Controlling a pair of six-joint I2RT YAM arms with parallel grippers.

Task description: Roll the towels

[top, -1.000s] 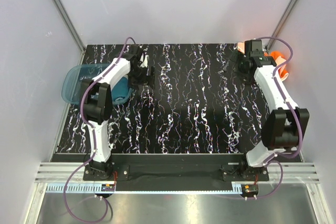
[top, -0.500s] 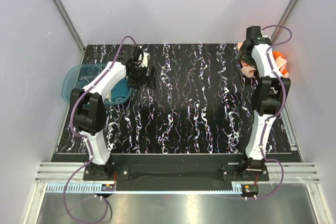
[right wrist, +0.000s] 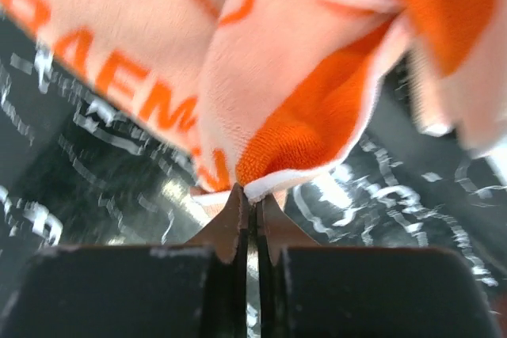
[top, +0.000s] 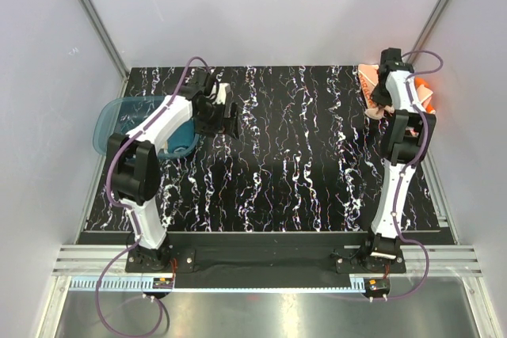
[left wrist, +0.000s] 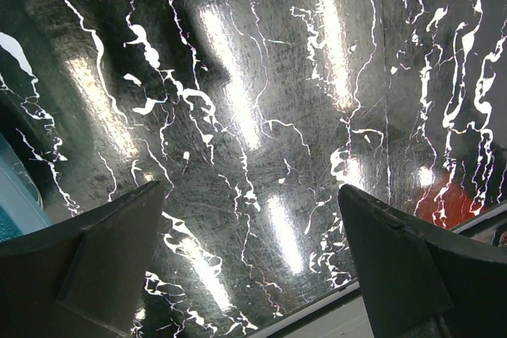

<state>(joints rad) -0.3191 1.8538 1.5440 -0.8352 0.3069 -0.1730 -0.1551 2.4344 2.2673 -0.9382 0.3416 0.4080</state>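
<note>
At the left edge of the dark marbled table [top: 301,164] sits a translucent blue tray [top: 107,120]. The teal towel [top: 188,138] lies bunched inside it. Just right of the tray, the left gripper [top: 230,120] hangs over bare tabletop, jaws spread wide and empty.

In the far right corner lies the orange towel [right wrist: 317,116], crumpled, peach reverse and orange lettering up, with no clear long axis. The right gripper [right wrist: 255,199] is clamped on its white-edged hem, and the cloth spreads away beyond the fingertips. Each arm is nearest its own towel.

A second ago the right arm was bent, with its jaws apart. It has since stretched out to the corner and pinched shut. The left gripper has drifted slightly right.
</note>
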